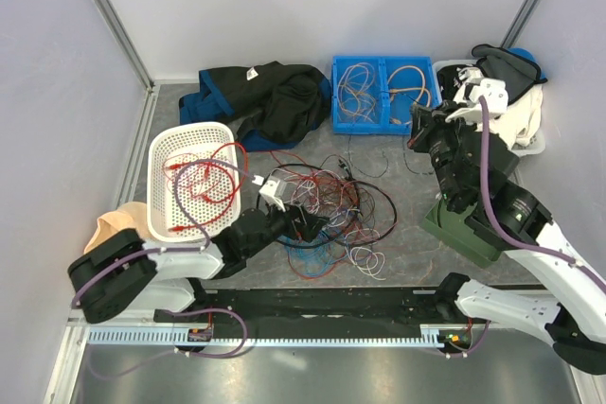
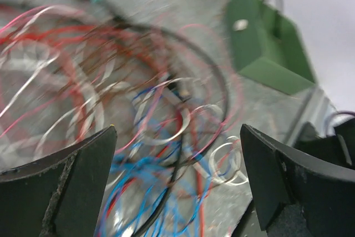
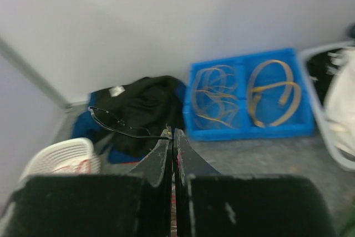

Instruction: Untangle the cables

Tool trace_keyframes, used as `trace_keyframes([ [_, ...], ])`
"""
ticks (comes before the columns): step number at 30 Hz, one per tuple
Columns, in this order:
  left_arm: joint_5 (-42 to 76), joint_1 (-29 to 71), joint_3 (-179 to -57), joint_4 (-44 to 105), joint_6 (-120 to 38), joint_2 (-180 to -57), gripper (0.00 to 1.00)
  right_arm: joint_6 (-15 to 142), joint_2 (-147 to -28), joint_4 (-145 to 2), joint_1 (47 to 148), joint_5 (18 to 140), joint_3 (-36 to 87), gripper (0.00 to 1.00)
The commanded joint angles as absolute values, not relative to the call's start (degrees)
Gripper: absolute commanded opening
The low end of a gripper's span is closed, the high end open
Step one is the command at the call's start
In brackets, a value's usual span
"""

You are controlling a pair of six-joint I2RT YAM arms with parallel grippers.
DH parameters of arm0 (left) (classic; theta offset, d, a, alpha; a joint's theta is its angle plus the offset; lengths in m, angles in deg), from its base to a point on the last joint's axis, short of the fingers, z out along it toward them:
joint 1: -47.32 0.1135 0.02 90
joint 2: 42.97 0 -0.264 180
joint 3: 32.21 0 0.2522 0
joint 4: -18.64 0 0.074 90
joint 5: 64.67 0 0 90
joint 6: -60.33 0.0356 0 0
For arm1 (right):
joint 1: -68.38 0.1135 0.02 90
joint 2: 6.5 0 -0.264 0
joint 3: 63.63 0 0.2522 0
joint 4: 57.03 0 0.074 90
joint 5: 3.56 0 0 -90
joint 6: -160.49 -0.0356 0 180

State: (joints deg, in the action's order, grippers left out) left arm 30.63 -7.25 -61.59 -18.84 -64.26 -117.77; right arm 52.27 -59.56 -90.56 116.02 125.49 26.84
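The cables [image 1: 327,215] lie as a loose tangle of red, black, white and blue wires at the table's middle. My left gripper [image 1: 308,226] is low over the tangle's near left side, open and empty. In the left wrist view, blurred blue, red and black wires [image 2: 166,137] lie between and below its spread fingers [image 2: 83,176]. My right gripper [image 1: 418,134] is raised at the back right, beside the blue bin. In the right wrist view it [image 3: 172,132] is shut on a thin black wire [image 3: 119,129] that loops out to the left.
A white basket [image 1: 166,153] holding red wires stands left. A blue two-part bin [image 1: 337,92] with coiled cables is at the back, with a dark jacket [image 1: 270,101] to its left. A green box [image 1: 459,229] sits right, with a cloth-filled basket [image 1: 525,125] behind it.
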Motion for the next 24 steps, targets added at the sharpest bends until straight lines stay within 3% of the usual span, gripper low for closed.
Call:
trace_keyframes([
  [1, 41.93, -7.61, -62.48, -4.19, -72.98, -108.73, 1.00, 53.53, -58.18, -92.49, 112.69, 141.29, 21.61, 0.00],
  [5, 46.15, -7.61, -68.02, 16.53, -77.04, -103.62, 1.00, 46.25, -58.70, -96.18, 97.76, 131.38, 17.55, 0.00],
  [9, 45.37, -7.61, -71.98, 24.83, -78.02, -102.21, 1.00, 40.70, -58.80, -97.60, 90.45, 129.42, 14.30, 0.00],
  [24, 41.24, -7.61, -66.54, 20.54, -80.30, -99.66, 1.00, 40.08, -53.61, -102.78, 77.79, 133.48, 8.77, 0.00],
])
